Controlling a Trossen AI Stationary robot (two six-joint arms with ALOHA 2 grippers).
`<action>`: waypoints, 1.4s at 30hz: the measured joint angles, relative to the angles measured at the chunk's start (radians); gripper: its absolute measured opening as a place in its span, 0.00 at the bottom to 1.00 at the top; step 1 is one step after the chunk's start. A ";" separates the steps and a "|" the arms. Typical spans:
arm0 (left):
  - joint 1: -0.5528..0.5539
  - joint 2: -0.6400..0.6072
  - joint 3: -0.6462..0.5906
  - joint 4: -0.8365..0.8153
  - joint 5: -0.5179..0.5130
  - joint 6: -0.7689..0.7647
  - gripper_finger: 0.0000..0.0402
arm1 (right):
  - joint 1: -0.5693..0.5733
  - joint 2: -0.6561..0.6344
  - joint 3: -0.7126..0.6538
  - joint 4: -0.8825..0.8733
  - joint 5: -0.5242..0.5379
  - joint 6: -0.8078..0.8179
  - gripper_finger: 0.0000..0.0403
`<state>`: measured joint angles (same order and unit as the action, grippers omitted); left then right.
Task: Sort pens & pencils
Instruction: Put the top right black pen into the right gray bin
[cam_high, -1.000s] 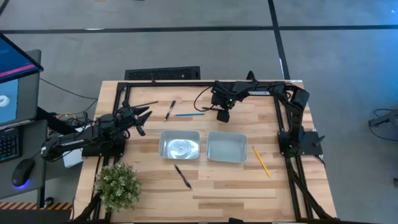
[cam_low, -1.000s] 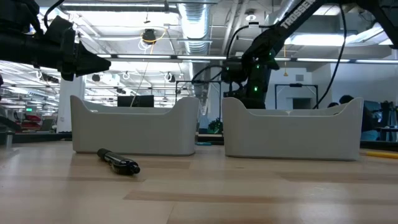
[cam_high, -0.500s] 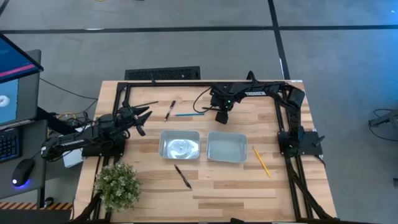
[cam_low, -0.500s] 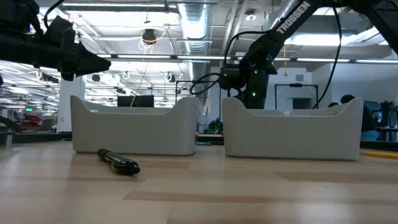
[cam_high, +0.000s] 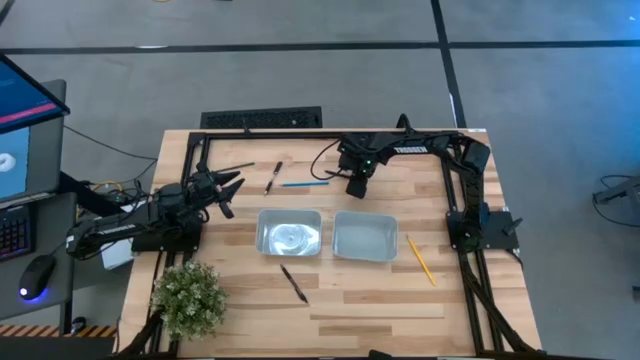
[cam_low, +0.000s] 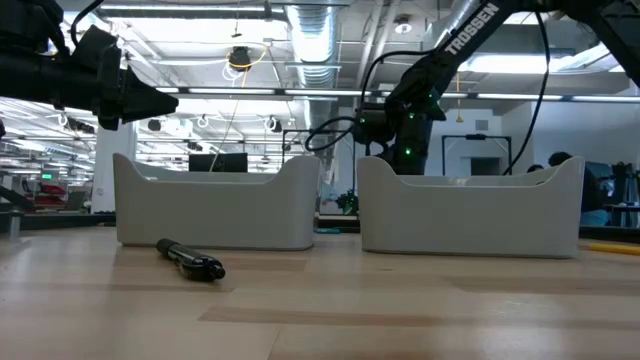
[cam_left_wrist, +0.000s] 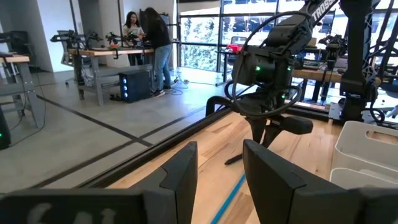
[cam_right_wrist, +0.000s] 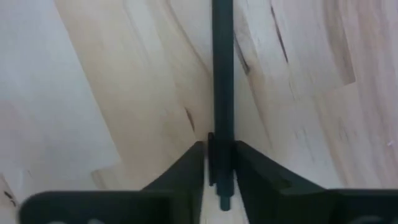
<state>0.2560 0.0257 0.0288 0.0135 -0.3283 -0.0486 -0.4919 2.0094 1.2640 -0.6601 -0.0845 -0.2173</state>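
Observation:
My right gripper (cam_high: 357, 188) stands low over the far middle of the table, part open around a thin dark greenish pencil (cam_right_wrist: 222, 74) that lies on the wood. A light blue pencil (cam_high: 305, 184) and a black pen (cam_high: 273, 178) lie just left of it. Another black pen (cam_high: 294, 283) lies in front of the trays, and a yellow pencil (cam_high: 420, 258) lies to their right. My left gripper (cam_high: 230, 188) hovers open at the left, with nothing between its fingers. My right gripper has the dark pencil between its two fingers (cam_right_wrist: 186, 168), close to one end of the stick (cam_right_wrist: 222, 134). The fingers come from above, pointing down, one on each side of it. The rest of the pencil runs out ahead of them, flat on the table.
Two pale trays stand side by side at mid-table, the left tray (cam_high: 290, 213) and the right tray (cam_high: 365, 215). A potted plant (cam_high: 188, 297) sits at the near left corner. Bare wood lies along the near edge.
My right gripper has come down a little and is still closing. The pens, pencils and trays lie where they were.

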 joint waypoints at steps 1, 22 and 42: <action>0.000 0.000 0.000 0.000 0.000 0.000 0.30 | 0.000 0.000 0.000 0.001 0.000 0.000 0.22; 0.000 0.000 0.000 0.000 0.000 0.004 0.30 | 0.004 0.000 -0.001 0.021 0.005 0.042 0.19; 0.000 0.000 0.000 0.000 0.000 0.000 0.30 | 0.022 0.001 -0.001 0.021 0.064 0.058 0.23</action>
<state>0.2562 0.0257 0.0288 0.0139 -0.3283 -0.0486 -0.4698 2.0102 1.2629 -0.6395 -0.0208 -0.1592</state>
